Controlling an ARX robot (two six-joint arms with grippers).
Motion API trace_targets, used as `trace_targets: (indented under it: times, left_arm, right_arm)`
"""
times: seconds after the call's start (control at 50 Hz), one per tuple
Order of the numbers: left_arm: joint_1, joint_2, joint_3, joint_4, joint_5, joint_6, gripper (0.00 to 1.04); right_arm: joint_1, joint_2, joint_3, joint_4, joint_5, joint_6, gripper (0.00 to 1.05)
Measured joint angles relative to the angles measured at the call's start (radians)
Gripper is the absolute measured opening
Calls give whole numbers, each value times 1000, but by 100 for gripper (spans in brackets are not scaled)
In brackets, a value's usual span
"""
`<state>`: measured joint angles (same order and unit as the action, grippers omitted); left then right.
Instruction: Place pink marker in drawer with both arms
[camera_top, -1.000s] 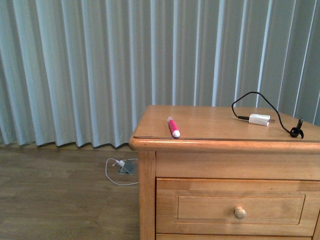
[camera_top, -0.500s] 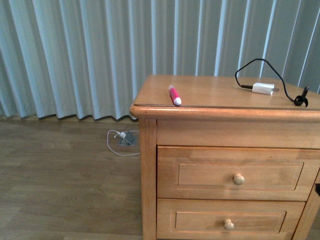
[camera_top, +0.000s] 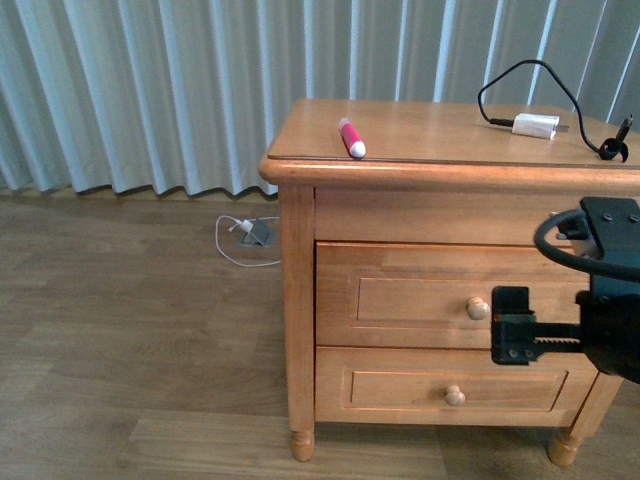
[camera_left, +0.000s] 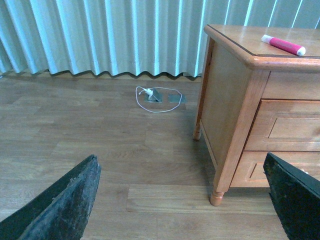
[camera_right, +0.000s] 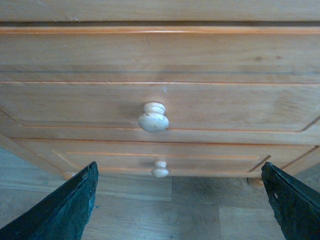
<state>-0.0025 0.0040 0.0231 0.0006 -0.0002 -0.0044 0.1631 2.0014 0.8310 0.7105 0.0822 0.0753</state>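
The pink marker (camera_top: 351, 138) lies on the nightstand top near its front left corner; it also shows in the left wrist view (camera_left: 282, 45). The upper drawer (camera_top: 410, 298) is closed, with its round knob (camera_top: 478, 309) beside my right gripper (camera_top: 508, 328). In the right wrist view the right gripper (camera_right: 180, 210) is open and empty, facing the drawer front below the knob (camera_right: 153, 117). My left gripper (camera_left: 182, 210) is open and empty over the wooden floor, left of the nightstand, and is not in the front view.
A white charger plug (camera_top: 535, 125) with a black cable lies on the top at the back right. The lower drawer (camera_top: 400, 390) with its smaller knob (camera_right: 160, 169) is closed. A white cable and floor socket (camera_top: 250, 232) lie by the curtain (camera_top: 150, 90).
The front view has dropped, so both drawers and the nightstand's feet now show. My right arm and gripper have come into view in front of the upper drawer.
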Motion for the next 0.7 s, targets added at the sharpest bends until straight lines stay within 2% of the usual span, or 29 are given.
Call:
trace_targets:
  times: [0.42, 0.7]
  left_arm:
    - [0, 0, 0, 0, 0, 0, 99]
    - [0, 0, 0, 0, 0, 0, 99]
  right_arm:
    - [24, 255, 248, 15, 48, -43, 96]
    - [12, 304, 287, 14, 68, -46, 96]
